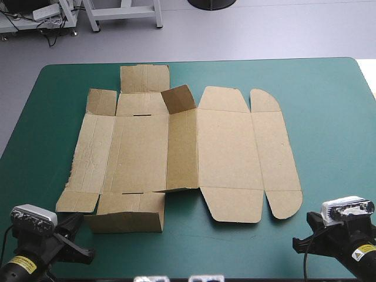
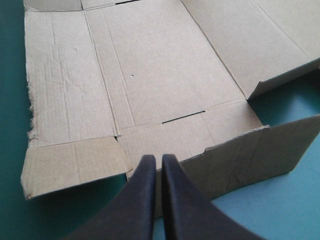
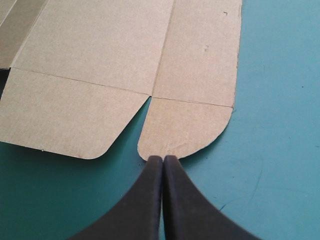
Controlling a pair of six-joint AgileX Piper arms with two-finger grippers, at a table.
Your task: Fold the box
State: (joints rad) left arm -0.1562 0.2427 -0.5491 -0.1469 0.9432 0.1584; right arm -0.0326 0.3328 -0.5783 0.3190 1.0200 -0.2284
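The brown box [image 1: 176, 150] lies spread out on the teal-green cover, mostly flat. One near flap [image 1: 124, 220] stands partly raised and a far inner flap [image 1: 178, 98] tilts up. My left gripper [image 1: 79, 226] sits shut at the near left corner, its tips just short of the raised near flap [image 2: 240, 160]; in its own view the left gripper [image 2: 155, 159] shows two upright prongs with a thin gap between them. My right gripper [image 1: 308, 230] rests shut near the table's front right, and the right gripper [image 3: 163, 159] points at the rounded corner flap [image 3: 185, 127] without holding it.
Open teal-green cover [image 1: 335, 129] stretches to the right of the box and along the far edge. The box's left edge [image 2: 29, 100] is ragged and torn.
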